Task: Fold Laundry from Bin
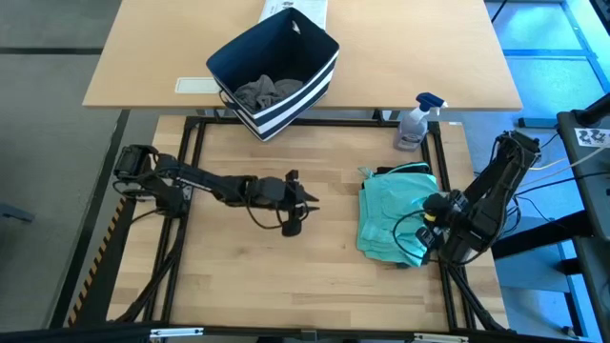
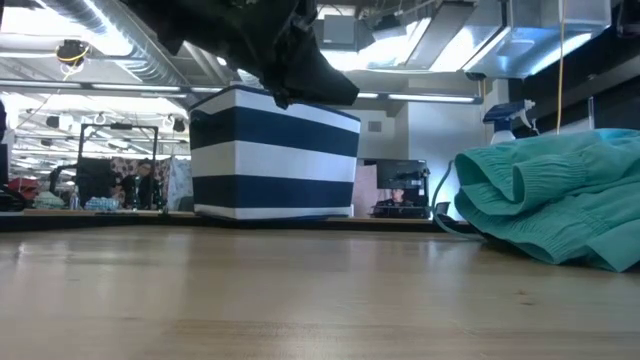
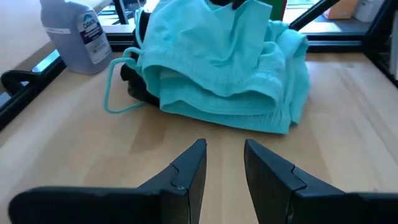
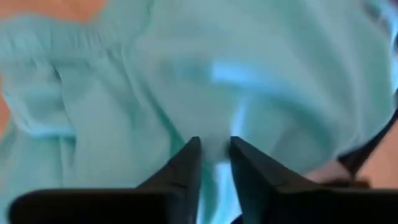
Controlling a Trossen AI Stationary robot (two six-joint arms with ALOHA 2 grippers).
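The navy bin (image 1: 272, 67) with white stripes stands on the far tabletop near its front edge, and a grey garment (image 1: 267, 91) lies inside it. A folded teal piece (image 1: 396, 217) lies on the near table's right side, on something black (image 3: 134, 88). Its drawstring (image 3: 114, 93) trails onto the wood. My left gripper (image 1: 307, 202) hovers over the table's middle, pointing at the teal piece (image 3: 224, 68), open with nothing between its fingers (image 3: 225, 152). My right gripper (image 1: 431, 211) points down over the teal piece's right part (image 4: 186, 74), its fingers a little apart. My right gripper (image 4: 214, 149) comes at the teal piece from above, its fingertips close to the cloth's top layer. The view is blurred, and I cannot tell whether they touch the cloth or have any of it between them.
A spray bottle (image 1: 416, 119) stands at the near table's far right corner, just behind the teal piece. A white printed box (image 1: 297, 11) lies behind the bin. Black frame rails (image 1: 195, 143) border the near table. Bare wood lies between my left gripper and the teal piece.
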